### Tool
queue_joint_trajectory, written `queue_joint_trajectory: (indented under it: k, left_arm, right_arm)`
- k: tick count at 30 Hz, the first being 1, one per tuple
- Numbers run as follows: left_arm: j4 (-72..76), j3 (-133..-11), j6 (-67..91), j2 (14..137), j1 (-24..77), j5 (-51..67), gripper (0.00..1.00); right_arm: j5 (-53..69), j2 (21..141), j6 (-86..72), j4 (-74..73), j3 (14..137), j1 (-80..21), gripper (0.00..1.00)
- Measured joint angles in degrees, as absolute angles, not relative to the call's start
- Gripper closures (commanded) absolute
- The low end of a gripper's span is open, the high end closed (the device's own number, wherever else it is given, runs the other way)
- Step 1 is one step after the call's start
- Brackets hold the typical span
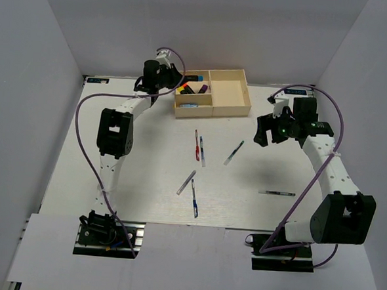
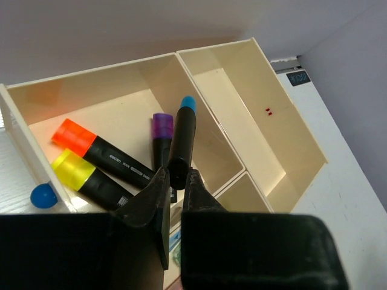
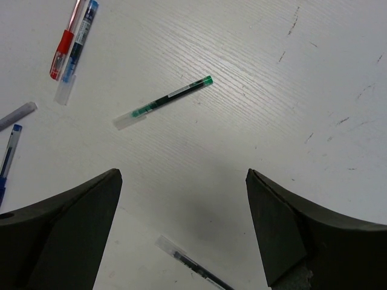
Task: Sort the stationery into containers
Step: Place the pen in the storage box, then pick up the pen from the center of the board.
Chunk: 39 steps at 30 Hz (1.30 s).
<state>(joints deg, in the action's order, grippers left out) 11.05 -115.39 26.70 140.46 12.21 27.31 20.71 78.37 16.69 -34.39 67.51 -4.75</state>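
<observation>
Left gripper (image 2: 175, 181) clamped on blue-tipped marker (image 2: 182, 139); we note it above small tray (image 2: 211, 47) compartment. Right gripper (image 3: 182, 181) spread wide, holding nothing, over table (image 3: 302, 90) near green pen (image 3: 163, 103).

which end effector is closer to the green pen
Right. The right end effector hovers open near the green pen; the left end effector is off at the tray, shut on a highlighter.

L wrist: yellow highlighter (image 2: 84, 178), blue-tip highlighter (image 2: 183, 139) tails hid behind left gripper (image 2: 176, 180) | R wrist: blue pen (image 3: 8, 154) cut at frame left, black pen (image 3: 193, 266) cut at bottom
</observation>
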Motion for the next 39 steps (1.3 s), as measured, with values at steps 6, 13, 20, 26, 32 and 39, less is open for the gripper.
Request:
queue_joint_trajectory:
  k: [6, 13, 20, 26, 32, 39]
  left_arm:
    - [10.7, -116.0, 24.4, 141.0, 12.8, 27.0, 0.51]
    - [9.4, -116.0, 23.0, 141.0, 12.7, 25.3, 0.24]
    - [4.0, -115.0, 21.3, 137.8, 12.1, 24.6, 0.23]
    - [-5.2, -102.6, 16.8, 117.8, 12.0, 20.1, 0.02]
    - [-13.4, -95.9, 13.1, 97.4, 11.7, 15.4, 0.02]
    - [-19.5, -81.9, 6.2, 86.6, 11.4, 22.1, 0.02]
  right_arm:
    - [21.5, 79.1, 17.1, -35.0, 67.5, -4.3, 0.11]
    - [21.4, 79.2, 20.1, -36.8, 67.5, -4.1, 0.14]
    - [20.8, 77.4, 25.1, -39.5, 65.6, -4.2, 0.25]
    - [21.2, 69.5, 16.6, -33.2, 53.8, -6.2, 0.26]
    - [17.0, 74.1, 2.3, -24.9, 50.1, -10.1, 0.3]
    - [15.2, 80.5, 13.4, -29.9, 56.5, -12.8, 0.36]
